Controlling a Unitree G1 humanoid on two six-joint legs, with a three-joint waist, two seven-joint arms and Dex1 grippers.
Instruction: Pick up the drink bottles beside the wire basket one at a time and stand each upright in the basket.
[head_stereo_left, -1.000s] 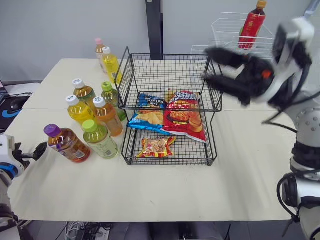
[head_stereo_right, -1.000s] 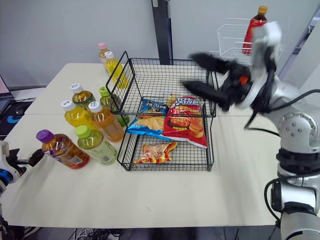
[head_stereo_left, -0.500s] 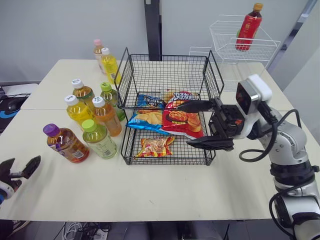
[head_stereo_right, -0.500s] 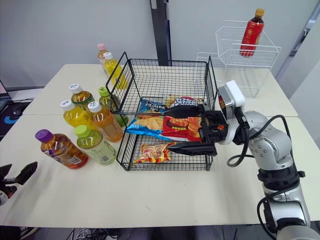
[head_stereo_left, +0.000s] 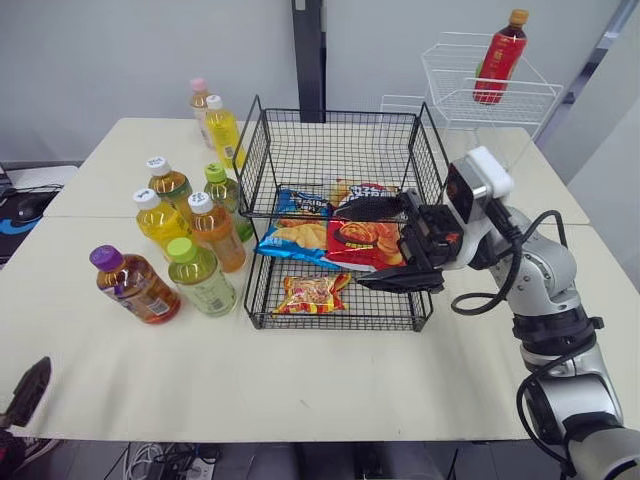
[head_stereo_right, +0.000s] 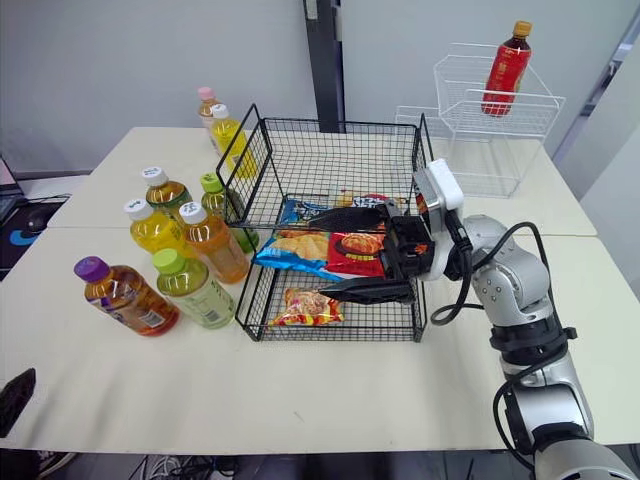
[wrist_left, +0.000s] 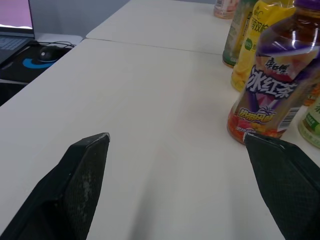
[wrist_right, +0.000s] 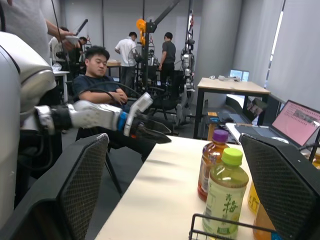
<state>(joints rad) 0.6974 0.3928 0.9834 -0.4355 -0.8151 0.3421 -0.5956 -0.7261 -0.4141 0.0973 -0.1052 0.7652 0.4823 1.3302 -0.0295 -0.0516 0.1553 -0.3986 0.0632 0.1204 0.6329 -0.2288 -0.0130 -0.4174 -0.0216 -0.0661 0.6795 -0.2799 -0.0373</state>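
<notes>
Pale table (head_stereo_left: 480, 350); right tool (head_stereo_left: 353, 247) wide open at basket (head_stereo_left: 330, 115).

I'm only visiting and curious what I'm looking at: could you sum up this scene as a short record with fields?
Bottles: eight, upright on the table, at the robot's left of the black wire basket
Basket contents: snack bags on the lower tier; no bottles
Right fingers: open, empty, at the basket's right side
Left fingers: open, empty, near the purple-capped bottle
Background: red bottle in a white wire basket
</notes>
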